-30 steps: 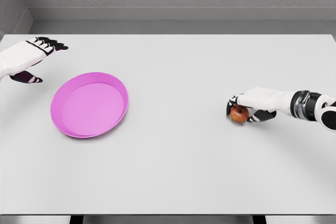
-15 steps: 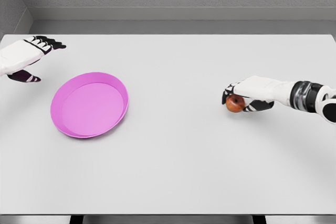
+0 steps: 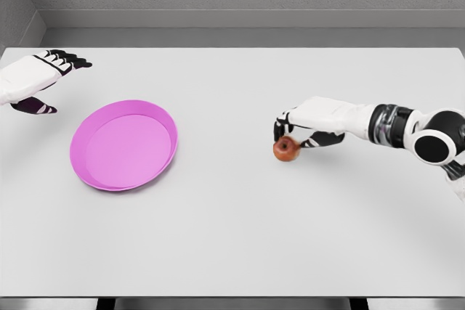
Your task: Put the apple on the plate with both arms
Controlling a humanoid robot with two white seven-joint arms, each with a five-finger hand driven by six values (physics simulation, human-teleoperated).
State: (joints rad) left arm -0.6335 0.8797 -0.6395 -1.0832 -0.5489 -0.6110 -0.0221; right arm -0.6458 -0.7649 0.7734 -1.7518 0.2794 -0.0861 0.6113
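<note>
The apple (image 3: 286, 149) — small, round, glossy red-brown — sits right of the table's middle, gripped from above by the curled dark-tipped fingers of the right hand (image 3: 304, 127). Its smooth white arm comes in from the right edge. The plate (image 3: 124, 144) — a shallow magenta oval with a raised rim — lies well to the left on the matte pale-grey table (image 3: 240, 245), nothing between them. At the far left, the left hand (image 3: 38, 78) hovers with fingers spread, holding nothing.

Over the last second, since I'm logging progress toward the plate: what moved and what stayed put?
The right hand, shut on the apple, carried it leftward across the table toward the pink plate, its arm extending further into view. The plate stayed where it was, and the left hand kept hovering open at the far left, barely shifting.
</note>
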